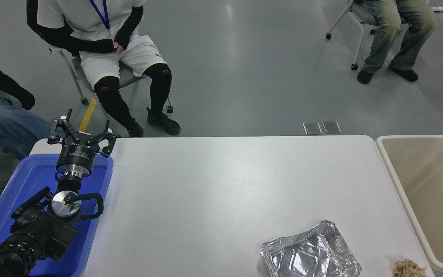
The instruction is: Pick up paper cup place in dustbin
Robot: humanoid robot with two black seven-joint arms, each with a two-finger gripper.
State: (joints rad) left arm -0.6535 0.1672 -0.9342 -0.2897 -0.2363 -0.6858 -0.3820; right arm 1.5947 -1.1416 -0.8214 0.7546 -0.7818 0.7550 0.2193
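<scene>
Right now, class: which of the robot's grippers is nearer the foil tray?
Left by default: the left gripper sits far left of the foil tray; the right gripper isn't in view.
</scene>
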